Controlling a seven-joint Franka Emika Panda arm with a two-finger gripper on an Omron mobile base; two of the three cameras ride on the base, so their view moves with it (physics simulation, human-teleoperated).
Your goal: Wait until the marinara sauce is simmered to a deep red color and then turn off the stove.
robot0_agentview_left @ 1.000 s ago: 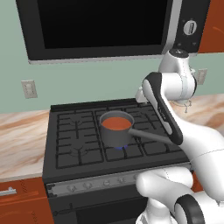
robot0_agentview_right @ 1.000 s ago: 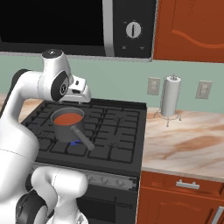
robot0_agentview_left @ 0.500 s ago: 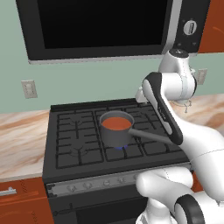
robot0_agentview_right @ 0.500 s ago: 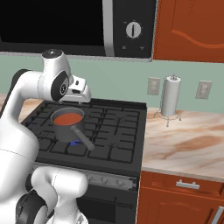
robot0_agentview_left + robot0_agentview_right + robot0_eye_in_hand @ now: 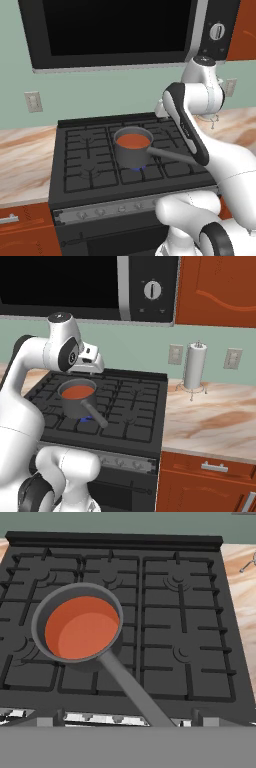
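The stove [image 5: 100, 170] is the biggest thing here, a black gas range set between two stretches of marbled tabletop [image 5: 215, 416], with a black microwave [image 5: 115, 35] above it and a paper-towel holder [image 5: 194, 367] standing on the right-hand tabletop. Along the stove's front edge runs a silver strip [image 5: 125, 207] with small knobs, and that strip is what the coming move turns on.

A grey saucepan [image 5: 132, 148] sits on a front burner with a little blue flame [image 5: 137, 170] under it, so the burner looks lit. Its long handle [image 5: 132, 697] points out toward the stove's front edge and toward the robot.

The marinara sauce [image 5: 82, 627] fills the pan as a flat orange-red disc, to my eye not yet deep red, so waiting seems the step in hand.

The hand [image 5: 92, 358] hangs high above the front part of the stove, on the robot's side of the pan, open as wide as it goes and holding nothing. The knobs lie lower and nearer the robot than the hand, on the same side of the pan, so the reach would go mainly down.
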